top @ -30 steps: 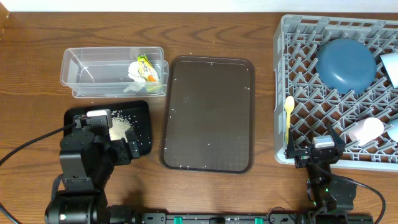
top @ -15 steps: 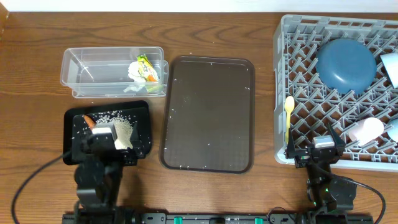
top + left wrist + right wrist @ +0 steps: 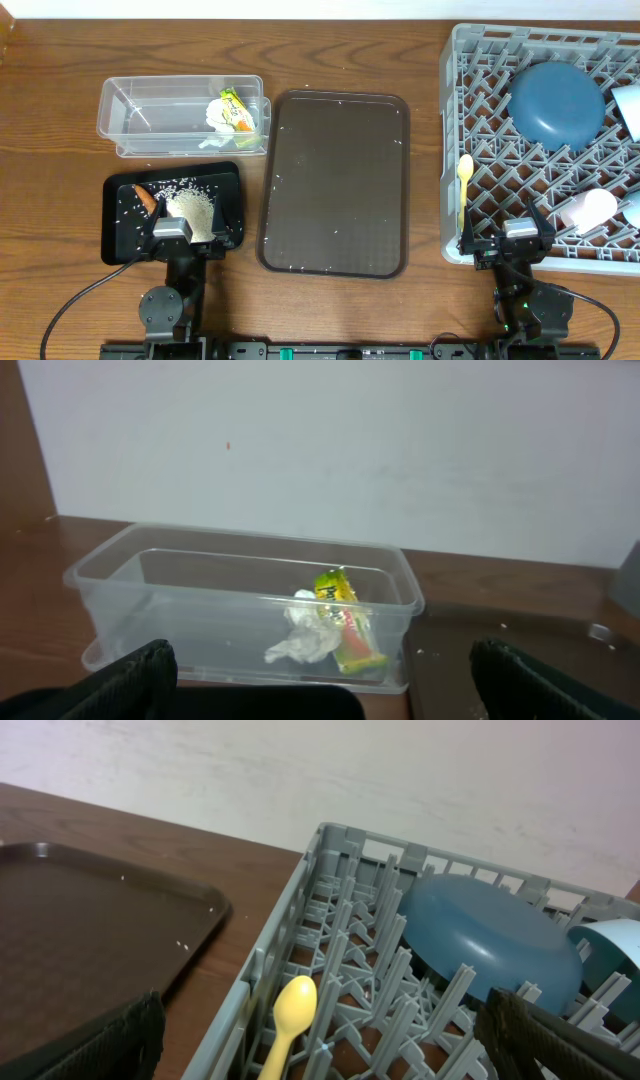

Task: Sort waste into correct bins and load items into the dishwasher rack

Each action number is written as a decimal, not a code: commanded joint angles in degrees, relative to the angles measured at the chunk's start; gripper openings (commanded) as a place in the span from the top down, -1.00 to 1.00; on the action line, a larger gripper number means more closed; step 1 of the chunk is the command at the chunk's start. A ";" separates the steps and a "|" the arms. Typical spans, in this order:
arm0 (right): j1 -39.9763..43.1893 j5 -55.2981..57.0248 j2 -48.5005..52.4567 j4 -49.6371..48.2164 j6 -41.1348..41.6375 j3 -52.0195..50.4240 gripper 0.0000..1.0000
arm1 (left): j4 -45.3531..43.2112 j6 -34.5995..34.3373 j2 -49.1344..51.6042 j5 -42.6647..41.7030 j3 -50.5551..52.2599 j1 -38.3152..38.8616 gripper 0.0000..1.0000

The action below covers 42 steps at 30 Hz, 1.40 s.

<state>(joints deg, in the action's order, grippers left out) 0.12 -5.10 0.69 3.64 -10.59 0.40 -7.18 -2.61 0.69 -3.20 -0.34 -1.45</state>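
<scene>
My left claw (image 3: 175,232), right claw (image 3: 505,235): spread, empty. Just ahead of right claw, pale yellow spoon (image 3: 292,1008): likely light, stiff, slick; I'd pinch mid-handle.

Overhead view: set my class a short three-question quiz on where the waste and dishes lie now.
1. True or false: the spoon lies in the rack.
2. Which bin holds the rice? A clear, B black, C neither.
3. Fill in: the wrapper lies beside the crumpled ____.
Key: 1 true; 2 B, the black bin; 3 tissue.
</scene>
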 commanded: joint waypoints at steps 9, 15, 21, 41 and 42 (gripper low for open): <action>-0.94 0.37 -0.31 0.24 -0.39 -0.09 -0.98 | 10.97 1.49 -0.59 -0.66 0.11 -0.24 -0.91; -0.94 0.37 -0.31 0.24 -0.39 -0.09 -0.98 | 10.97 1.51 -0.55 -0.66 0.11 -0.24 -0.92; -0.94 0.37 -0.31 0.24 -0.39 -0.09 -0.98 | 10.95 1.51 -0.46 -0.66 0.11 -0.24 -0.91; -0.94 0.37 -0.31 0.24 -0.39 -0.09 -0.99 | 10.97 1.51 -0.46 -0.66 0.11 -0.24 -0.91; -0.94 0.37 -0.31 0.24 -0.39 -0.09 -0.99 | 10.95 1.51 -0.46 -0.66 0.11 -0.24 -0.92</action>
<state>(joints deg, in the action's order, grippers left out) 0.14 -5.10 0.69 3.64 -10.59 0.40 1.10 -1.45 0.58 -3.09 -0.67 -1.45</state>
